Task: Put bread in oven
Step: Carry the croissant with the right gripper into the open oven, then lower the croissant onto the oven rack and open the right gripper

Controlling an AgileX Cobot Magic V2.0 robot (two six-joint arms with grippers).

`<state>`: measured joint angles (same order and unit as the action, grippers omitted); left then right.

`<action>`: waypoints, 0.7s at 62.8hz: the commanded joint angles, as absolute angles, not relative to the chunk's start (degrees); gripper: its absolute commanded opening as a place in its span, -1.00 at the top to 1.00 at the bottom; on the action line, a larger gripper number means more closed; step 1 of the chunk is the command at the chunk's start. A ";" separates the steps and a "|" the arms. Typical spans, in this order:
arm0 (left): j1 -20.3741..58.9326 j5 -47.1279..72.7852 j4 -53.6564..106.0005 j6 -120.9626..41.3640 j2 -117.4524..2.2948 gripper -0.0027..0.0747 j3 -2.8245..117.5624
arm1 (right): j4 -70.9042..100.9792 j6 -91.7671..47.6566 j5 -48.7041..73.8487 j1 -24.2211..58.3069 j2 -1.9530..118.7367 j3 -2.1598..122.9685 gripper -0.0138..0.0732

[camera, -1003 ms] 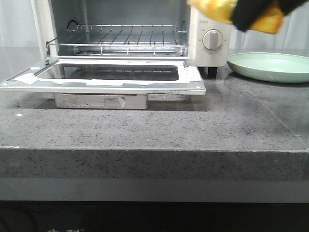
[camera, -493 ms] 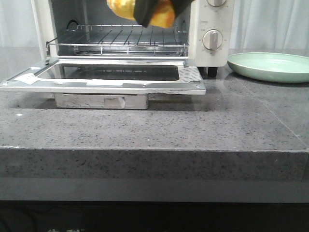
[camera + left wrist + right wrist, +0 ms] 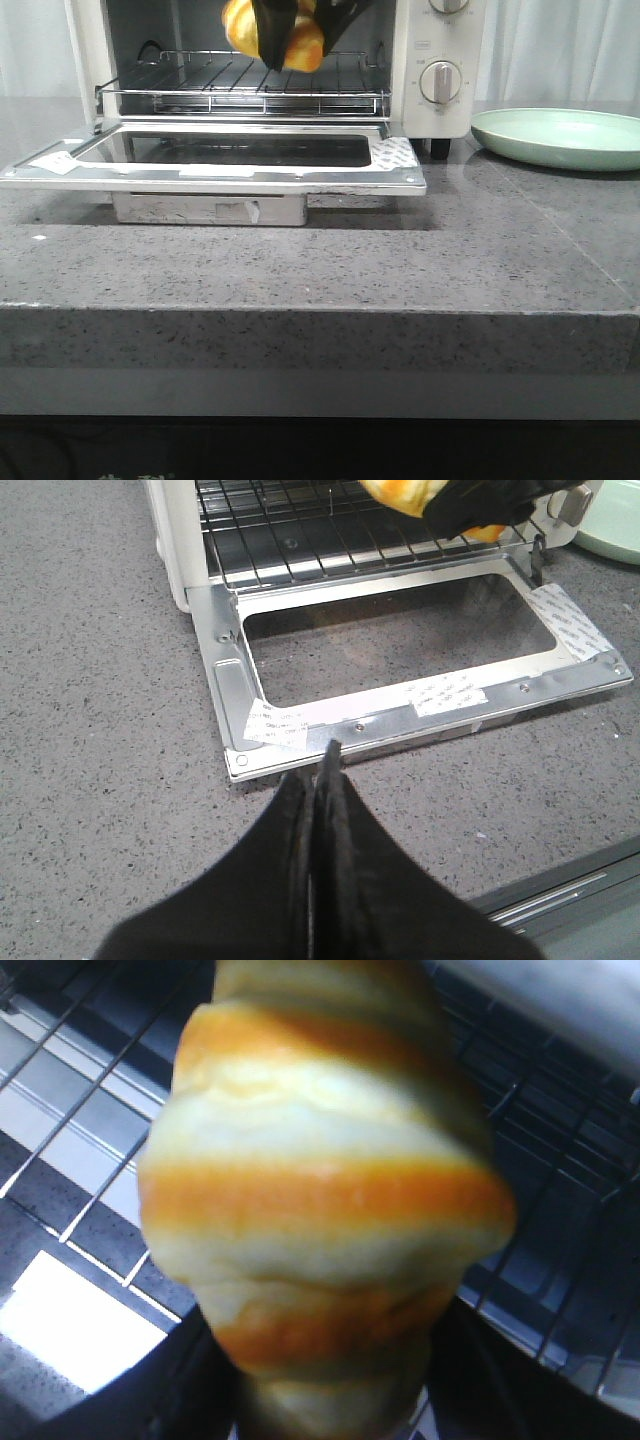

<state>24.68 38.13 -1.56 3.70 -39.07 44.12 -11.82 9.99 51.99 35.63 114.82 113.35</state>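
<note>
The bread (image 3: 300, 45), a golden roll with orange-brown stripes, is held by my right gripper (image 3: 285, 35) just above the wire rack (image 3: 250, 85) in the mouth of the cream-white oven (image 3: 420, 40). It fills the right wrist view (image 3: 320, 1190), with the black fingers (image 3: 150, 1390) shut on its two sides. It also shows in the left wrist view (image 3: 400, 495). The oven door (image 3: 220, 165) lies open and flat. My left gripper (image 3: 322, 780) is shut and empty, above the counter in front of the door's left corner.
A pale green plate (image 3: 560, 135) sits on the counter right of the oven. The oven's knobs (image 3: 440, 82) are on its right panel. The grey stone counter (image 3: 320, 260) runs to its front edge below the door.
My right gripper has carried the bread leftward, from over the oven's right side to the oven's opening just above the rack.
</note>
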 commanded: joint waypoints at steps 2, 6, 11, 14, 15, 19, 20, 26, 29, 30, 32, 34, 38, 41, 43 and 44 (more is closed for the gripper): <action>24.51 34.02 -1.12 4.17 -38.99 0.98 45.67 | -13.54 10.42 50.00 35.55 112.75 116.27 -0.02; 24.51 34.02 -1.12 4.17 -38.99 0.98 45.67 | -13.54 11.08 50.11 35.55 112.96 116.33 -0.23; 24.51 34.02 -1.12 4.17 -38.99 0.98 45.67 | -13.54 11.73 50.23 35.55 112.89 116.33 -0.43; 24.51 34.02 -1.12 4.17 -38.99 0.98 45.67 | -13.49 11.74 50.48 35.55 112.83 116.51 -0.53; 24.51 34.02 -1.12 4.17 -38.99 0.98 45.67 | -13.49 11.74 50.60 35.55 112.84 116.51 -0.54; 24.51 34.02 -1.12 4.17 -38.99 0.98 45.67 | -13.49 11.74 51.10 35.55 112.57 116.51 -0.57; 24.51 34.02 -1.12 4.17 -38.99 0.98 45.67 | -13.49 11.74 51.37 35.55 112.44 116.51 -0.57; 24.51 34.02 -1.12 4.17 -38.99 0.98 45.67 | -12.94 11.74 52.22 35.55 111.74 116.51 -0.57; 24.51 34.02 -1.12 4.17 -38.99 0.98 45.67 | -12.51 11.74 52.67 35.55 111.13 116.51 -0.57; 24.51 34.02 -1.12 4.17 -38.99 0.98 45.67 | -12.39 11.74 52.97 35.55 111.00 116.51 -0.57; 24.51 34.02 -1.12 4.17 -38.99 0.98 45.67 | -12.25 11.74 53.66 35.55 110.44 116.51 -0.57; 24.51 34.02 -1.12 4.17 -38.99 0.98 45.67 | -12.17 11.74 54.36 35.55 109.87 116.51 -0.57; 24.51 34.02 -1.12 4.17 -38.99 0.98 45.67 | -12.13 11.74 55.04 35.55 108.70 115.91 -0.57; 24.51 34.02 -1.12 4.17 -38.99 0.98 45.67 | -12.20 11.74 55.04 35.55 107.22 114.43 -0.57; 24.51 34.02 -1.12 4.17 -38.99 0.98 45.67 | -12.15 11.74 54.21 35.55 105.52 112.67 -0.57; 24.51 34.02 -1.12 4.17 -38.99 0.98 45.67 | -12.15 11.74 53.50 35.55 104.86 111.40 -0.57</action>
<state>24.68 38.13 -1.56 3.70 -39.07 44.12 -11.46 11.67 56.74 35.63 111.20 112.68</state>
